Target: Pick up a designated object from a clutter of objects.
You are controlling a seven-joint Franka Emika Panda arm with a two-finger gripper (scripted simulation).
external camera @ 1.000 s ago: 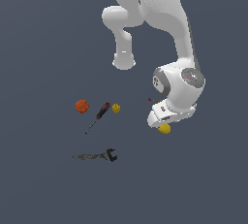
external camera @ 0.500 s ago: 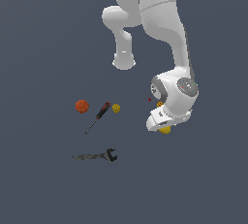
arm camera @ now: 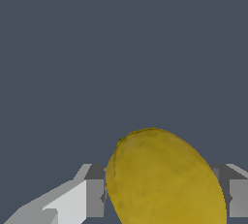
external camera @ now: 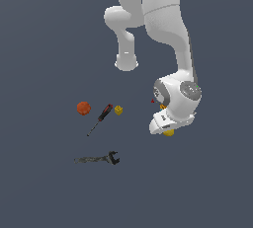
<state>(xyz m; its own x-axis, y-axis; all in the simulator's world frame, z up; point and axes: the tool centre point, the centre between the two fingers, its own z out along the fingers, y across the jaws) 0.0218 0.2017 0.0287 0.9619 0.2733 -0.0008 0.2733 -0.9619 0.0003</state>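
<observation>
Grey surface (external camera: 44, 49). Gripper (arm camera: 160, 194) fingers flank lemon (arm camera: 164, 179), seemingly clamped; confirm firm centred hold, then lift straight.

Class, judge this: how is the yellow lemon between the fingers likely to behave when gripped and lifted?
The lemon looks smooth and rounded, so it may slip or twist between the flat fingers. Its oval shape suggests it would roll if released. It looks rigid, probably keeping its shape.

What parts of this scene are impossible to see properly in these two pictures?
- Lemon: the wrist view's edge cuts off its lower part; in the exterior view the gripper hides most of it.
- Finger contact with the lemon: hidden by the lemon itself.
- Small red item beside the arm: too small to identify.
</observation>
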